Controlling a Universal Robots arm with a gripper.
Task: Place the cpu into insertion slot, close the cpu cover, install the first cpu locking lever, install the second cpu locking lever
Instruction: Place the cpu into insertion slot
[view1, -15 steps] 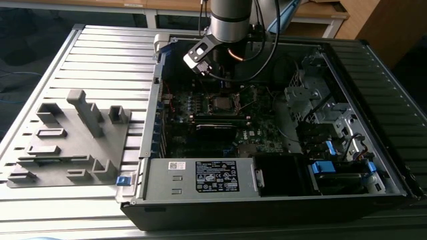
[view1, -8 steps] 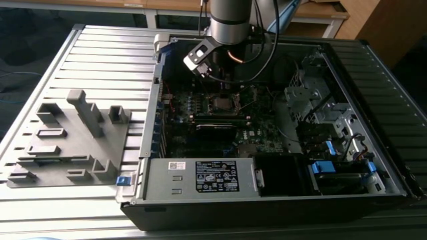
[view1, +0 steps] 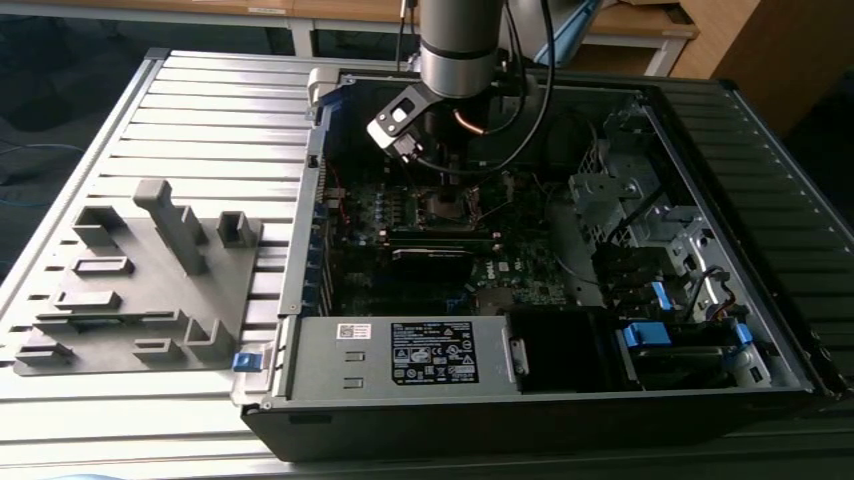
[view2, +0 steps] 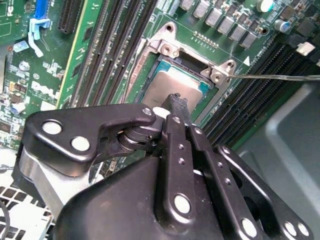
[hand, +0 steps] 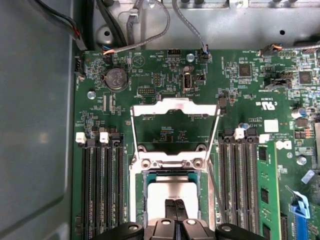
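The cpu (hand: 172, 192) lies flat in the insertion slot (hand: 146, 200), its silvery top (view2: 170, 87) showing in both wrist views. My gripper (hand: 175, 205) is shut, its two black fingers pressed together with nothing between them. Their tips (view2: 175, 101) rest on or just over the middle of the chip. The cpu cover (hand: 175, 106), a thin silver frame, stands swung open at the far side of the slot. A thin locking lever (view2: 280, 76) sticks out beside the slot, unlatched. In the exterior view the gripper (view1: 441, 168) reaches down into the open computer case, above the slot (view1: 447, 207).
Long black memory slots (hand: 102, 190) flank the slot on both sides, one holding a green card (hand: 264, 185). Cables (hand: 150, 30) run along the case wall. A grey fixture tray (view1: 140, 280) lies outside the case, toward the exterior view's left.
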